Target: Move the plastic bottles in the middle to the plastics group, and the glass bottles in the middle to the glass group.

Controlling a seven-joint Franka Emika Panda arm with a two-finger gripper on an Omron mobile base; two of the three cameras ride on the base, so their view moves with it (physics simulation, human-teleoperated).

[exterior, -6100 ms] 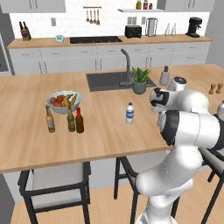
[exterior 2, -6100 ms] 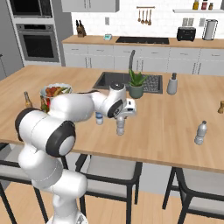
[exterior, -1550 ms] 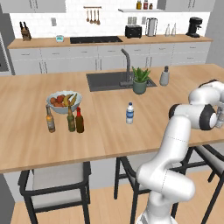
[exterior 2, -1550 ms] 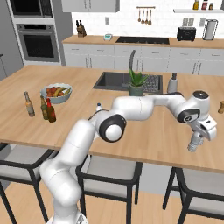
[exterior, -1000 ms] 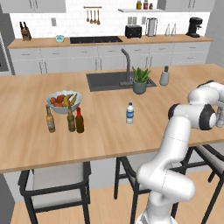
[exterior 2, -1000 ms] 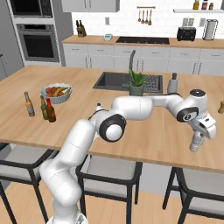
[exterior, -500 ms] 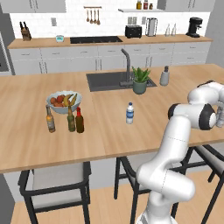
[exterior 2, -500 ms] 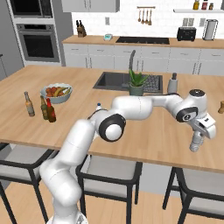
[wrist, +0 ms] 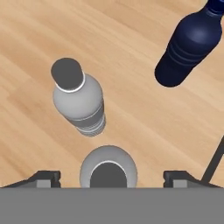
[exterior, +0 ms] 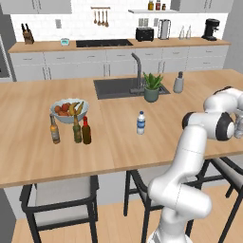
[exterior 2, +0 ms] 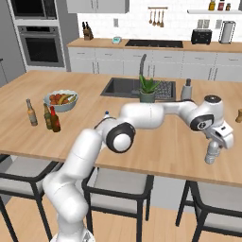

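Item: gripper (wrist: 108, 177), jaws apart, astride a plain grey plastic bottle (wrist: 108, 173) at the hand view's lower centre, beside the group's bottle (wrist: 78, 103). Advice: a straight lift clear would have avoided toppling either.

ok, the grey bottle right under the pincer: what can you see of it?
Seen from straight above in the hand view, the bottle has a round, pale grey plastic shoulder and a darker grey cap with a light rim. It stands upright on the wooden counter, between the fingertips of the open pincer, with a gap on each side, so neither tip touches it. A second bottle, much alike, stands close by but apart.
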